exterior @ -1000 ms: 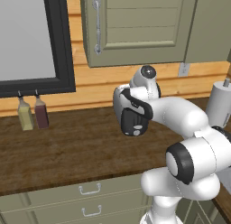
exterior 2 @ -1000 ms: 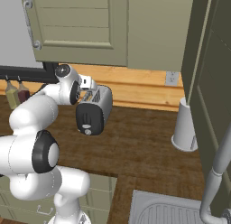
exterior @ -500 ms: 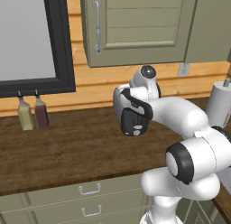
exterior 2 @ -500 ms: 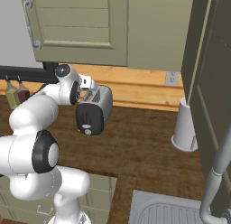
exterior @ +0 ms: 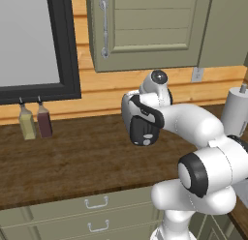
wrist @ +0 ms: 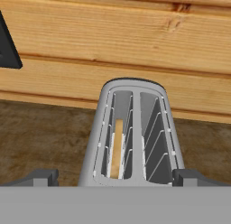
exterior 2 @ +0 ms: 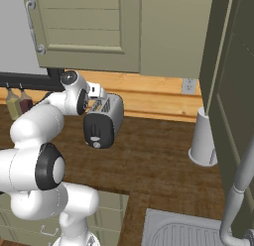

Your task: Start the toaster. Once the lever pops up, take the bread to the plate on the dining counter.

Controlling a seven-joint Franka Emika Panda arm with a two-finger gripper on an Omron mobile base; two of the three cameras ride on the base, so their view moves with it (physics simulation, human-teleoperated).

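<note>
The silver toaster (exterior: 130, 112) (exterior 2: 113, 111) stands on the dark wood counter against the plank wall, its black end panel (exterior 2: 97, 131) with a pale knob facing the base. I cannot pick out the lever on that panel. From above, the toaster (wrist: 135, 90) shows two slots, and the bread (wrist: 118, 148) sits low in the left one. My gripper (wrist: 116, 178) hovers open over the toaster's near end, one dark fingertip (wrist: 43, 177) out on each side, touching nothing. The plate and the dining counter are out of view.
Two bottles (exterior: 35, 122) stand at the wall on the left under a black-framed window. A paper towel roll (exterior 2: 203, 138) stands to the right. A sink (exterior 2: 183, 232) and faucet (exterior 2: 240, 185) lie near right. Cabinets hang above; a tall cabinet (exterior 2: 233, 91) closes the right.
</note>
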